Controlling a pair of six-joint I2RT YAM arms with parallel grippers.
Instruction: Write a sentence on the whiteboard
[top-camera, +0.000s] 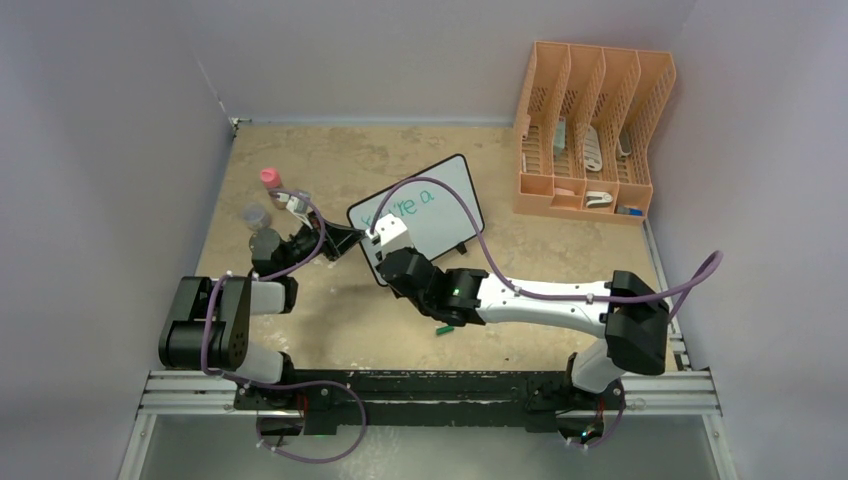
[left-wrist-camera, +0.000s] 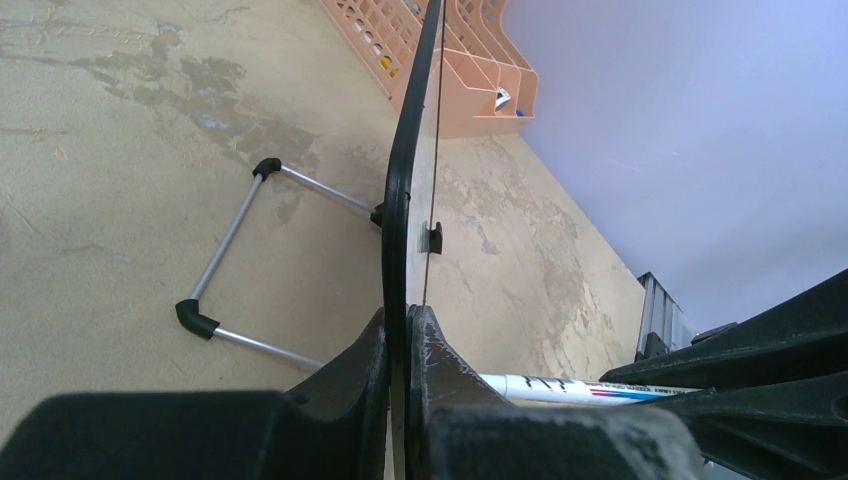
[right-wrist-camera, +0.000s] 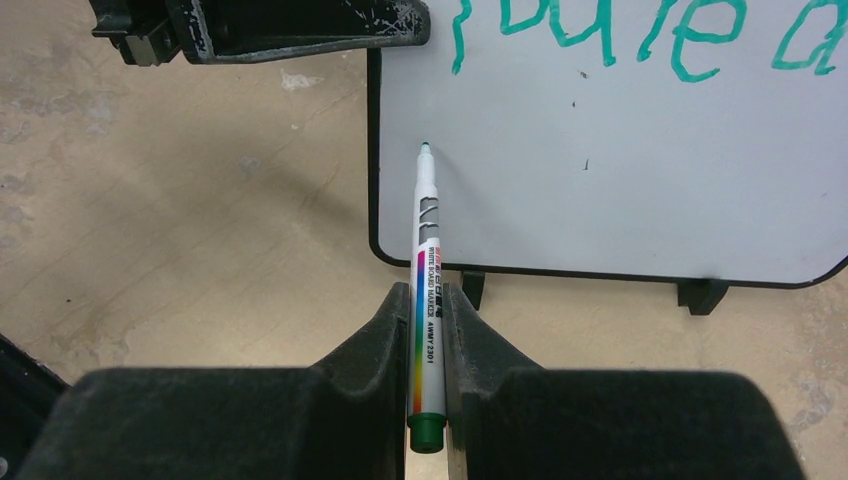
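Note:
The whiteboard (top-camera: 437, 216) stands tilted mid-table on its black feet. My left gripper (top-camera: 350, 238) is shut on its left edge; in the left wrist view the board (left-wrist-camera: 402, 190) runs edge-on between the jaws of that gripper (left-wrist-camera: 408, 322). One line of teal-green lettering (top-camera: 405, 203) reads roughly "You're a" along the top (right-wrist-camera: 620, 40). My right gripper (right-wrist-camera: 428, 300) is shut on a white marker (right-wrist-camera: 428, 250) with a green end. Its tip is at the board's (right-wrist-camera: 620, 180) lower left, below the lettering. The right gripper (top-camera: 385, 240) sits at the board's near-left corner.
An orange file rack (top-camera: 590, 130) stands at the back right. Two small capped bottles, one pink-topped (top-camera: 271, 180) and one grey (top-camera: 257, 216), stand behind the left arm. A small green cap (top-camera: 444, 328) lies under the right arm. The board's metal stand (left-wrist-camera: 230, 240) rests behind it.

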